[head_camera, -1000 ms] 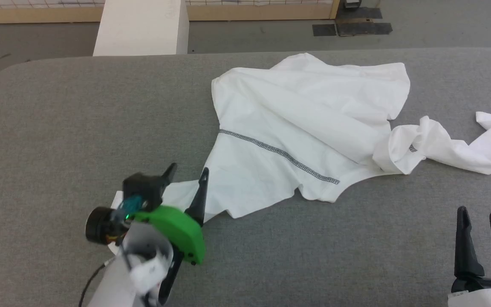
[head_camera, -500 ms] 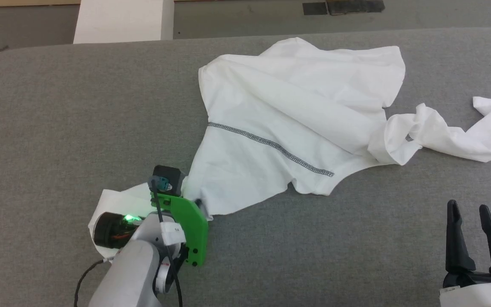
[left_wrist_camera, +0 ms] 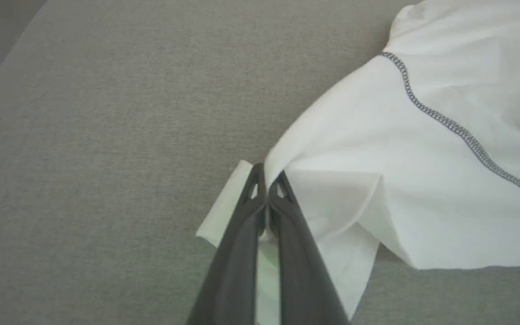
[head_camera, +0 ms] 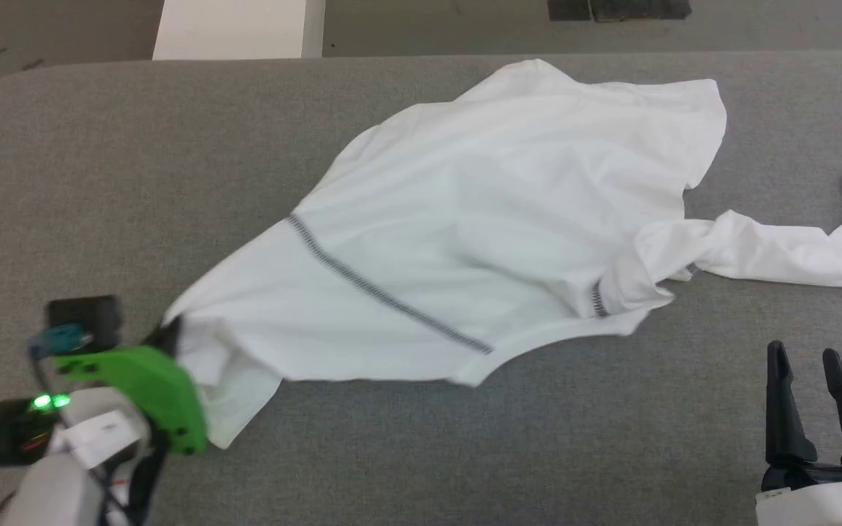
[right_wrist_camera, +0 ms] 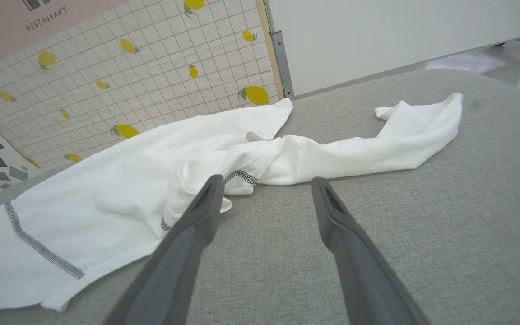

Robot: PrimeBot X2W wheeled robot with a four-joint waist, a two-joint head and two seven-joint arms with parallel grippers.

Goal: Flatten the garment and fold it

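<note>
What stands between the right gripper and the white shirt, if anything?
Nothing visible does. Bare grey table lies between the open right gripper and the near edge of the garment. The left gripper is shut on a corner of the garment, far to the other side.

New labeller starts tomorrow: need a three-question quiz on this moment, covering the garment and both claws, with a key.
1. True or false: the left claw is shut on an edge of the garment.
2. The right claw is: A) open, touching no cloth, over the grey table; B) shut on the sleeve; C) open around the stitched seam.
3. Fill in: the garment's long sleeve trails off toward the robot's ____ side.

Key: 1 true; 2 A; 3 right.
</note>
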